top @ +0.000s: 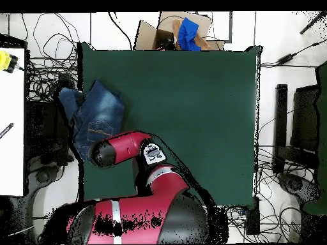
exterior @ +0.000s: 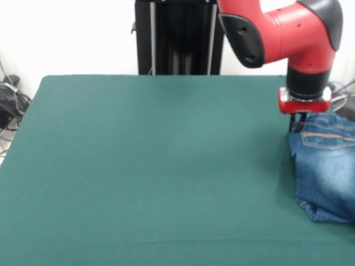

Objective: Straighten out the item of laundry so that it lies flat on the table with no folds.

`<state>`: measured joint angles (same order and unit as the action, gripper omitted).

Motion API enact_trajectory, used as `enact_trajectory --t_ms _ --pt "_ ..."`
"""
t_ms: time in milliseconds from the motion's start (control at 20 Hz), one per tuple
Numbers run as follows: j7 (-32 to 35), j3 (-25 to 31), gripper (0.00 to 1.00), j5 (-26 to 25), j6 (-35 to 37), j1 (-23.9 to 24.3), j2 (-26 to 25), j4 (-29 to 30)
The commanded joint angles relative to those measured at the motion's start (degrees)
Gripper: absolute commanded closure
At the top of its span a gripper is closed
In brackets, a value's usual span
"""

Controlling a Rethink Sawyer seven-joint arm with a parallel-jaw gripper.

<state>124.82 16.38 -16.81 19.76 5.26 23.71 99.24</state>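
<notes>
**A:** So where do the jeans (exterior: 326, 166) sit in the front view? Starting at the bottom of the frame, it's just bare green table (exterior: 150, 166).

**B:** Yep, nothing down there. The jeans are bunched at the right edge, lower-middle of the frame, with part of them cut off by the border. A back pocket with orange stitching faces up and there's a folded lump at the bottom corner, so they're definitely not flat.

**A:** And the overhead view?

**B:** There the jeans (top: 96, 118) are at the table's left edge (top: 191, 96), one part hanging off past the cloth, layers overlapping.

**A:** What about the claw?

**B:** The gripper (exterior: 298, 123) comes down just at the upper left corner of the denim, under the red wrist. Only dark tips show, so can't tell how wide it is or whether it has any fabric. In the overhead view the arm (top: 121, 148) covers it completely.

**A:** Anything further back?

**B:** A cardboard box (top: 167, 33) with blue stuff in it, past the top edge of the table in the overhead view.
</notes>
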Motion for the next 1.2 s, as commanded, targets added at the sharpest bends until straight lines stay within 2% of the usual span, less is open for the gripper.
enact_trajectory --t_ms 50,450,650,800,1000,1200 --pt "9.14 2.40 1.00 5.51 -3.25 -0.87 -0.48 -2.65" --pt "8.07 3.19 1.00 7.47 -3.41 -0.62 0.90 -0.51" --pt "6.73 3.77 1.00 6.97 -4.28 1.17 1.74 1.79" --pt "1.22 8.08 1.00 5.93 -0.97 8.94 5.01 6.22" --pt "-5.44 14.12 1.00 4.15 2.34 19.09 5.61 9.68" --pt "-8.80 17.39 1.00 2.60 6.01 25.03 6.09 10.61"
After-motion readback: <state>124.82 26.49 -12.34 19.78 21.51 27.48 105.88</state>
